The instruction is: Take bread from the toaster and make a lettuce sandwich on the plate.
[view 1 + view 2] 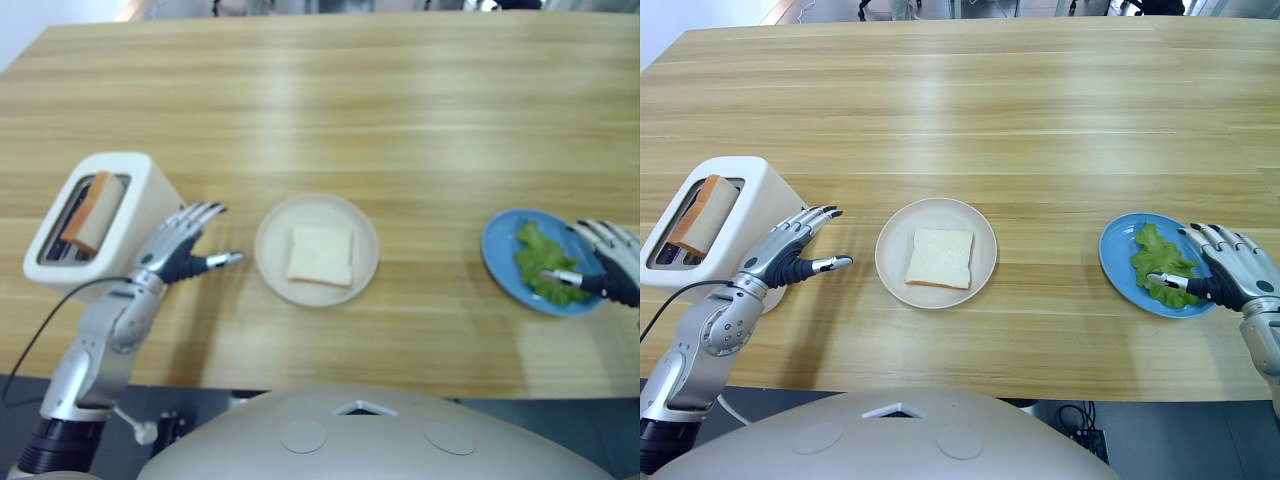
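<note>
White box toaster (150, 195) sits whole in the left eye view, while the right eye view crops it at the frame edge. Light wood tabletop (1040, 120) carries all items, with pale floor past its 12 o'clock edge. A brown-crusted bread slice (702, 215) stands in the toaster slot. Left hand (790, 257), at the toaster's 3 o'clock side, is spread wide and holds nothing. Round beige plate (985, 250) bears a square white bread slice (940, 257). Round blue plate (1115, 255) holds green lettuce (1160, 262). Right hand (1235, 272), at its 3 o'clock rim, is spread wide with the thumb tip on the lettuce.
</note>
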